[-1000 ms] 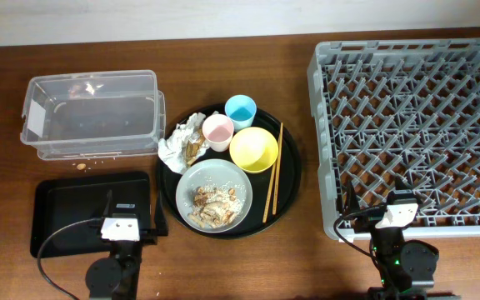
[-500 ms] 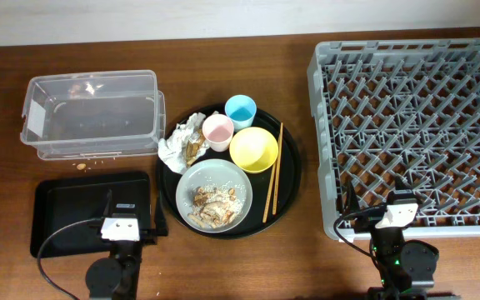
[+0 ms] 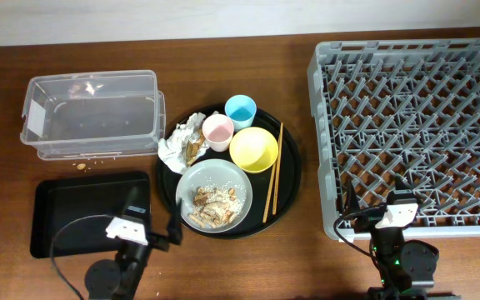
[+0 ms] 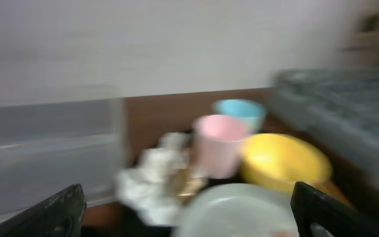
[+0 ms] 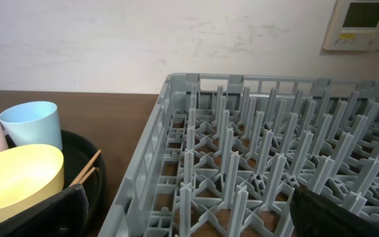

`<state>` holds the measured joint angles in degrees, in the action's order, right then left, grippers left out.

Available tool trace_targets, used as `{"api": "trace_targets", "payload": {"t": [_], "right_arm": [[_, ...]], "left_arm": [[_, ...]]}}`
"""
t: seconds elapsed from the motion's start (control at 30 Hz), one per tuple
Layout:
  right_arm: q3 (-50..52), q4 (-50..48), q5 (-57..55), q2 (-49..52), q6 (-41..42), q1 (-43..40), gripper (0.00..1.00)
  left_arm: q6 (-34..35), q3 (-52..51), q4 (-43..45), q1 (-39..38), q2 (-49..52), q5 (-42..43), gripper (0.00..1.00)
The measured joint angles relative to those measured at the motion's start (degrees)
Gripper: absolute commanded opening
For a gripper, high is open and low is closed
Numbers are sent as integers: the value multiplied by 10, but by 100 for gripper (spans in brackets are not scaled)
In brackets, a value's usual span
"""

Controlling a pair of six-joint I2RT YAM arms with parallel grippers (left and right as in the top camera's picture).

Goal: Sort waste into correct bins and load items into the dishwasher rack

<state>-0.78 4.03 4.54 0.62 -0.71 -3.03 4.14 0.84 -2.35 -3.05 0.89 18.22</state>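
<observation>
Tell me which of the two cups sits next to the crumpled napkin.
The pink cup, right beside the napkin on the round black tray. The light-blue cup stands farther back, nearer the rack.

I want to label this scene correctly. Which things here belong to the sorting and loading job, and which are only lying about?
Belong to the job: napkin, food scraps, clear box, shallow black tray, yellow bowl, pink cup, blue cup, grey plate, chopsticks, dishwasher rack.

Only lying about: round black tray under the dishes, wall panel.
</observation>
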Motion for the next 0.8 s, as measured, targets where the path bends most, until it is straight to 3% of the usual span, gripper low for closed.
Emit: {"api": "trace_targets", "payload": {"t": [0.2, 0.33, 0.53, 0.6, 0.7, 0.8], "right_arm": [[0, 0, 0, 0, 0, 0, 99], [0, 0, 0, 0, 0, 0, 99], [0, 0, 0, 0, 0, 0, 99], [0, 0, 0, 0, 0, 0, 99], [0, 0, 0, 0, 0, 0, 99], [0, -1, 0, 0, 0, 0, 99]], "left_arm": [[37, -2, 90, 0, 0, 164, 99], [51, 17, 89, 0, 1, 178, 99], [12, 195, -115, -1, 123, 112, 99], [-16, 276, -179, -1, 209, 98, 99], [-66, 447, -360, -1, 392, 76, 99], [-92, 584, -460, -2, 549, 72, 99]]}}
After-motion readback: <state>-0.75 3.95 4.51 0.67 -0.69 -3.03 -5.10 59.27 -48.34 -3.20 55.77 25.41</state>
